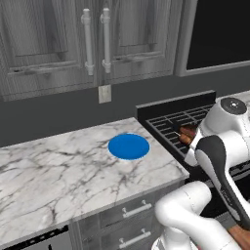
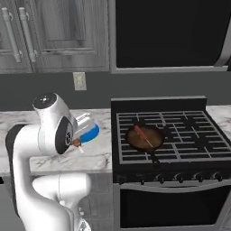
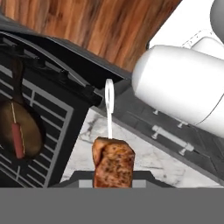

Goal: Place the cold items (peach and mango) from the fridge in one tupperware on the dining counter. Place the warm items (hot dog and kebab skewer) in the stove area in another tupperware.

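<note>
Your gripper [image 3: 113,183] is clamped on the kebab skewer [image 3: 112,162]: in the hand view a browned meat chunk sits right at the fingertips and the white stick with its loop end points away over the marble counter [image 3: 144,153]. In the right base view you can see the skewer tip poking out beside the wrist, above the counter, just left of the stove [image 2: 180,135]. The hot dog [image 2: 144,135] is lying in the dark frying pan [image 2: 145,138] on the front left of the stove grates. A blue round lid or dish [image 1: 128,146] sits on the counter near the stove edge; can't tell which. Grey cabinets [image 1: 73,39] and a wall outlet [image 1: 104,93] are behind
</note>
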Robot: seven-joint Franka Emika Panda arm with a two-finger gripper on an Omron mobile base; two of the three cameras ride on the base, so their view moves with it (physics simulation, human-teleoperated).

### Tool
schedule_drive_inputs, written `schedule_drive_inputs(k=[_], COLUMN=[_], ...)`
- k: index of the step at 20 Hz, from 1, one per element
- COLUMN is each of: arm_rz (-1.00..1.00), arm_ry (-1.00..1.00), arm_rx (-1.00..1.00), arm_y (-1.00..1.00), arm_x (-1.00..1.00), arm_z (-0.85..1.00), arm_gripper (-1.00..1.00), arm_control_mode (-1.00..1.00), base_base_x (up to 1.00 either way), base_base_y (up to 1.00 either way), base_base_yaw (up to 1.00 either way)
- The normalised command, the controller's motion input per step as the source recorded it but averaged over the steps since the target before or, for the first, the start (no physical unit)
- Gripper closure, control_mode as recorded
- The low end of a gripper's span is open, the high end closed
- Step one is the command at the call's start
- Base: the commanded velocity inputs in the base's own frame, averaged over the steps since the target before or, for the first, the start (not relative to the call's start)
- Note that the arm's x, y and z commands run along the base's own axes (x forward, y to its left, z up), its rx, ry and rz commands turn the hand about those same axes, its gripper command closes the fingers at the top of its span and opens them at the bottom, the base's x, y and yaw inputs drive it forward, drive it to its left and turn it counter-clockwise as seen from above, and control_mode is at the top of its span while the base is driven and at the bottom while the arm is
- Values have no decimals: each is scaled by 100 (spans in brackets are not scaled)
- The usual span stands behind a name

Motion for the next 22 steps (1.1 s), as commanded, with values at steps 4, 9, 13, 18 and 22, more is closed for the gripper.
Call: schedule_drive_inputs(k=[4,9,13,18,22], arm_rz=[2,0,0,0,0], arm_ry=[-6,0,0,0,0], arm_rx=[6,0,0,0,0], arm_y=[-25,0,0,0,0], arm_x=[-5,0,0,0,0], arm_z=[-5,0,0,0,0], arm_gripper=[100,100,100,100,100], arm_control_mode=[100,100,100,100,100], base_base_x=[-16,-47,-31,-1,-21], base_base_y=[-26,-55,-83,-100,-100], base_base_yaw=[3,17,13,4,1])
